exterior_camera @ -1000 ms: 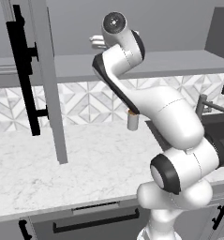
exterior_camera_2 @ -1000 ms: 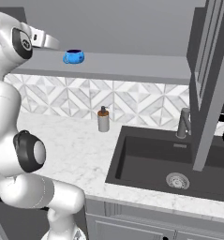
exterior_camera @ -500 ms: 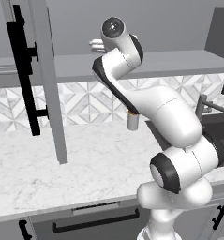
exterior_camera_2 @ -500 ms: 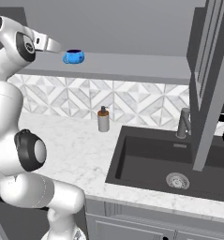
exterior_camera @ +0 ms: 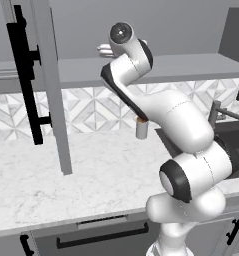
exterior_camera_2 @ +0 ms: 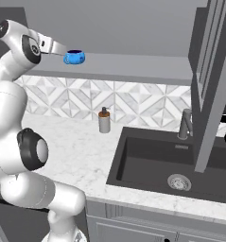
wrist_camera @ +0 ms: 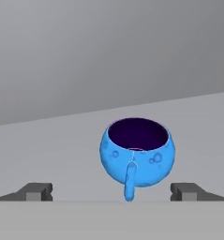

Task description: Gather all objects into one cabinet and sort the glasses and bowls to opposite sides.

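Reaching: gripper (wrist_camera: 111,191) up at shelf (exterior_camera_2: 133,66) height, aimed at the bowl (wrist_camera: 137,154)
Fingers: spread wide, grasping nothing, one tip (wrist_camera: 36,191) at each side of the hand view, bowl between and beyond them, apart from both
Bowl: bright blue, dark inside, upright on the grey shelf, small handle-like tab facing the hand; in the right base view (exterior_camera_2: 74,57) just off the end of the hand, at the shelf's left part
Cabinet: grey door (exterior_camera: 51,85) open at left with black bar handle (exterior_camera: 25,75)
Below: soap bottle (exterior_camera_2: 104,121) on marble counter (exterior_camera_2: 76,156), against the tiled wall, left of dark sink (exterior_camera_2: 171,163) and faucet (exterior_camera_2: 184,124)
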